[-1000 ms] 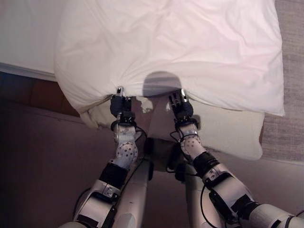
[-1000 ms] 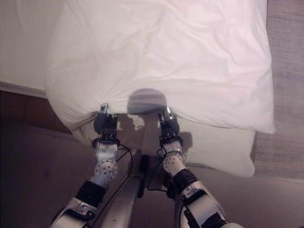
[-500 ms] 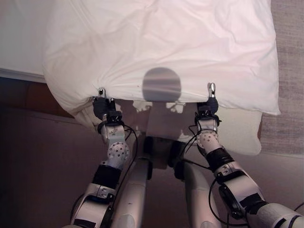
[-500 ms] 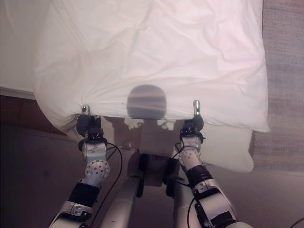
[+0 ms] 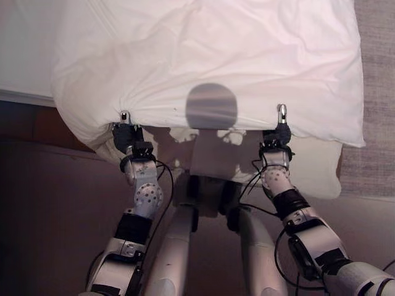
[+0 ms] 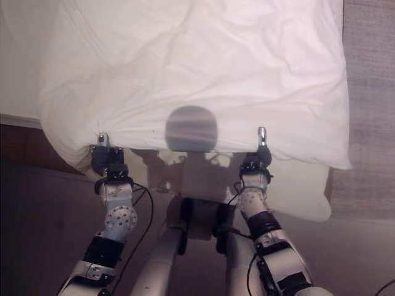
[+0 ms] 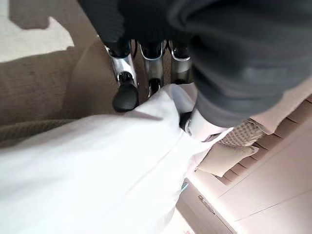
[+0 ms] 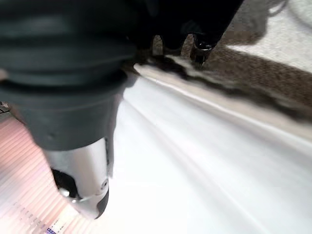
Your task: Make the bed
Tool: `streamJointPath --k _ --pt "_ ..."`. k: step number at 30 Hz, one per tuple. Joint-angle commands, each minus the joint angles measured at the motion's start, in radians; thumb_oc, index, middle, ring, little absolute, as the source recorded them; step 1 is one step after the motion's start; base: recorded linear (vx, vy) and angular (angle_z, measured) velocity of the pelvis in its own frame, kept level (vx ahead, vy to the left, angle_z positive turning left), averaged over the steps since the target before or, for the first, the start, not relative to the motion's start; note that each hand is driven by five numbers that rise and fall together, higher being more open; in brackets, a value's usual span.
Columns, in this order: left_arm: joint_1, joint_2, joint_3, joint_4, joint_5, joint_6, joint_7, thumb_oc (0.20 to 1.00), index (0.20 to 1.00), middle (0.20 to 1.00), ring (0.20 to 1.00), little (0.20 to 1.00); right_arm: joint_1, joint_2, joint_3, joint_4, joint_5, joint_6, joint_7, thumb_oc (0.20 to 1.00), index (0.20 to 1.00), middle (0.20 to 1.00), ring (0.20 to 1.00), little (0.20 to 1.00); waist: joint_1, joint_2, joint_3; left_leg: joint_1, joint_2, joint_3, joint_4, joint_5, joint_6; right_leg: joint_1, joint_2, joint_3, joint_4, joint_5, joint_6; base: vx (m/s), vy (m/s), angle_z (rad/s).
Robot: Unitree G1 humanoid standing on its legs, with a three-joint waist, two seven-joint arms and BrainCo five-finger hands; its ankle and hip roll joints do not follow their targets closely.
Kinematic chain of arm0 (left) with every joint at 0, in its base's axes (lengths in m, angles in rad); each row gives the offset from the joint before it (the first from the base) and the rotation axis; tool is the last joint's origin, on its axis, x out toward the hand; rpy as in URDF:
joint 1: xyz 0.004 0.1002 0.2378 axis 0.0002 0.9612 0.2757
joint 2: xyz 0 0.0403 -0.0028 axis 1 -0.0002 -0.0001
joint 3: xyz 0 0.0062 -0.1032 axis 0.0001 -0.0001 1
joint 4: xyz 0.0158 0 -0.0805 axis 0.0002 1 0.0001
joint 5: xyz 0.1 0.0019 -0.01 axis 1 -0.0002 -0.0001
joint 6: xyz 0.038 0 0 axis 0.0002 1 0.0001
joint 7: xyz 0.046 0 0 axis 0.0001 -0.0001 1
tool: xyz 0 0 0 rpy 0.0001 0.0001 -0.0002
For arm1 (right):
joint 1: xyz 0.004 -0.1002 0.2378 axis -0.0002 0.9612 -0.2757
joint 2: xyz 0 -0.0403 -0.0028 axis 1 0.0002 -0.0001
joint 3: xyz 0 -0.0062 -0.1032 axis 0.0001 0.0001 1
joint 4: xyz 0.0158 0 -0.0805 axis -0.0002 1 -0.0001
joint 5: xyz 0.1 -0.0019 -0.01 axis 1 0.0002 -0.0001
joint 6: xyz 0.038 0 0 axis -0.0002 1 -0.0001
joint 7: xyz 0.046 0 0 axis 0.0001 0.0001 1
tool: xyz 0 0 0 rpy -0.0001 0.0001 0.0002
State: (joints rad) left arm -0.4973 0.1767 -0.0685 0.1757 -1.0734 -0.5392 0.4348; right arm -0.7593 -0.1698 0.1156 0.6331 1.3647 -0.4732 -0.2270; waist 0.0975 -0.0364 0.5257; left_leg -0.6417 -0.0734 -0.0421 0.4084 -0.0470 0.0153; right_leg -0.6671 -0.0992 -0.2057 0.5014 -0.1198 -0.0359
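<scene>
Left hand pinches white duvet (image 5: 210,55) edge, right hand open at it.

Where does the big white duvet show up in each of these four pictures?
Left eye view: white duvet across the upper half, near edge held by left robot hand, right robot hand open at it.
Right eye view: the same, duvet across the upper half.
Left wrist view: duvet spreads past the fingers.
Right wrist view: duvet beyond the thumb.
Shared landmark: the duvet's gripped near edge.
</scene>
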Motion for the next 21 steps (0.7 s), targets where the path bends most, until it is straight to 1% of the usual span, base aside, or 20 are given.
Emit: streamJointPath --k 1,2,6,8,13,14,16,18,21 --pt "0.026 0.085 0.18 -0.061 0.085 -0.133 0.042 0.2 0.2 0.2 0.2 0.2 0.017 -0.067 -0.091 -0.013 -0.029 -0.052 -0.007 1.0 1.0 1.0 1.0 1.0 0.011 0.041 -0.132 -0.042 -0.029 0.025 -0.024 0.003 0.012 0.0 -0.051 0.049 -0.066 0.083 0.136 0.02 0.008 -0.05" --pt "0.025 0.108 0.2 -0.033 0.096 -0.129 0.057 0.2 0.2 0.2 0.2 0.2 0.006 -0.083 -0.104 -0.009 -0.031 -0.055 -0.017 1.0 1.0 1.0 1.0 1.0 0.013 0.043 -0.138 -0.039 -0.029 0.029 -0.021 0.0 0.012 0.001 -0.052 0.049 -0.064 0.081 0.137 0.02 0.004 -0.04" --pt "0.016 0.136 0.227 0.005 0.102 -0.126 0.077 0.2 0.2 0.2 0.2 0.2 -0.016 -0.108 -0.117 0.008 -0.036 -0.057 -0.03 1.0 1.0 1.0 1.0 1.0 0.015 0.044 -0.146 -0.042 -0.029 0.032 -0.019 -0.001 0.011 -0.002 -0.054 0.05 -0.063 0.081 0.138 0.0 0.0 0.0" --pt "0.005 0.16 0.25 0.037 0.097 -0.127 0.092 0.2 0.2 0.2 0.2 0.2 -0.032 -0.135 -0.129 0.027 -0.045 -0.053 -0.044 1.0 1.0 1.0 1.0 1.0 0.013 0.044 -0.151 -0.045 -0.029 0.035 -0.016 -0.003 0.012 -0.005 -0.054 0.053 -0.062 0.08 0.138 0.0 0.0 0.0" --pt "-0.008 0.192 0.282 0.082 0.094 -0.124 0.108 0.2 0.2 0.2 0.2 0.2 -0.037 -0.147 -0.146 0.041 -0.042 -0.049 -0.049 1.0 1.0 1.0 1.0 1.0 0.011 0.045 -0.154 -0.044 -0.029 0.039 -0.014 -0.002 0.011 -0.006 -0.054 0.056 -0.061 0.083 0.139 0.0 0.0 0.0" --pt "-0.013 0.202 0.293 0.095 0.099 -0.123 0.115 0.2 0.2 0.2 0.2 0.2 -0.041 -0.161 -0.152 0.05 -0.045 -0.05 -0.053 1.0 1.0 1.0 1.0 1.0 0.011 0.046 -0.159 -0.044 -0.028 0.04 -0.018 -0.001 0.009 -0.007 -0.056 0.056 -0.064 0.083 0.141 0.0 0.0 0.0" --pt "-0.018 0.205 0.297 0.101 0.1 -0.124 0.12 0.2 0.2 0.2 0.2 0.2 -0.046 -0.163 -0.156 0.051 -0.042 -0.055 -0.057 1.0 1.0 1.0 1.0 1.0 0.013 0.047 -0.158 -0.047 -0.028 0.041 -0.017 0.001 0.008 -0.007 -0.056 0.054 -0.064 0.084 0.141 0.0 0.0 0.0" --pt "-0.036 0.235 0.31 0.144 0.104 -0.11 0.138 0.2 0.2 0.2 0.2 0.2 -0.046 -0.174 -0.17 0.066 -0.04 -0.061 -0.066 1.0 1.0 1.0 1.0 1.0 0.011 0.052 -0.164 -0.042 -0.029 0.04 -0.025 0.004 0.008 -0.005 -0.056 0.057 -0.067 0.084 0.14 0.0 0.0 0.0" --pt "-0.055 0.258 0.318 0.179 0.101 -0.11 0.148 0.2 0.2 0.2 0.2 0.2 -0.052 -0.183 -0.181 0.08 -0.033 -0.066 -0.073 1.0 1.0 1.0 1.0 1.0 0.009 0.055 -0.168 -0.041 -0.028 0.039 -0.029 0.006 0.006 -0.005 -0.055 0.055 -0.069 0.082 0.139 0.0 0.0 0.0"
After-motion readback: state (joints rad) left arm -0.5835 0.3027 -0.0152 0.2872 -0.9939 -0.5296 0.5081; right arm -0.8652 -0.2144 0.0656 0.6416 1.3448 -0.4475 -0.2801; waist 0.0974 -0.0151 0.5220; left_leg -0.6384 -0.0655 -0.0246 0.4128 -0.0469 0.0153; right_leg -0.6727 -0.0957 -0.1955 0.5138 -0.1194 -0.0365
